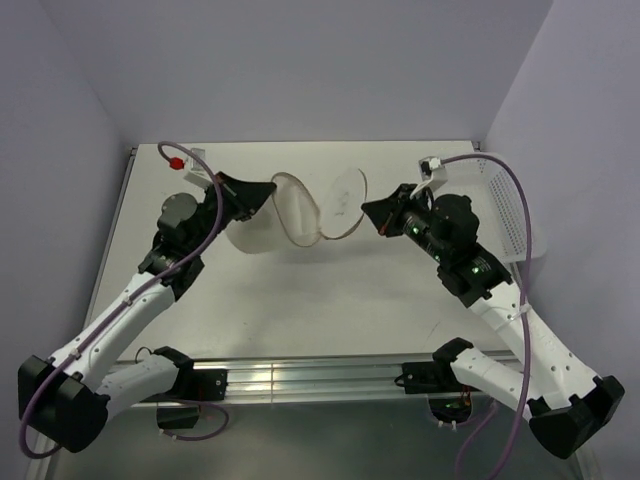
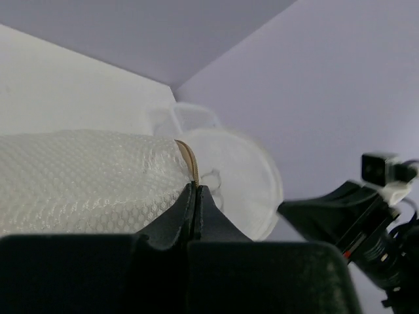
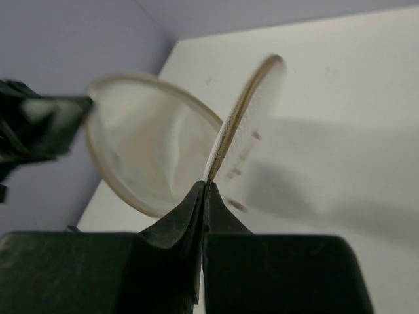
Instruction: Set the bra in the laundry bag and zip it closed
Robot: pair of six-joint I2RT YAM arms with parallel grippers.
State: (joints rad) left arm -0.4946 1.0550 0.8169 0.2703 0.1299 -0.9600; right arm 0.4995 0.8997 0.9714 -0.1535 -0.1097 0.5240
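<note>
The laundry bag [image 1: 262, 228] is held up between my two grippers, open like a clam. Its round lid [image 1: 340, 205] with a tan rim swings to the right. My left gripper [image 1: 270, 191] is shut on the tan rim of the bag's body, as the left wrist view [image 2: 195, 187] shows, with white mesh [image 2: 85, 180] to its left. My right gripper [image 1: 366, 210] is shut on the lid's tan rim [image 3: 245, 111], as the right wrist view [image 3: 205, 184] shows. The bag's open mouth [image 3: 147, 150] faces that view. No bra shows clearly in any view.
A white perforated plastic basket [image 1: 502, 205] stands at the back right, behind the right arm. The table's back edge and the walls lie just behind the bag. The right gripper's body [image 2: 353, 219] shows in the left wrist view.
</note>
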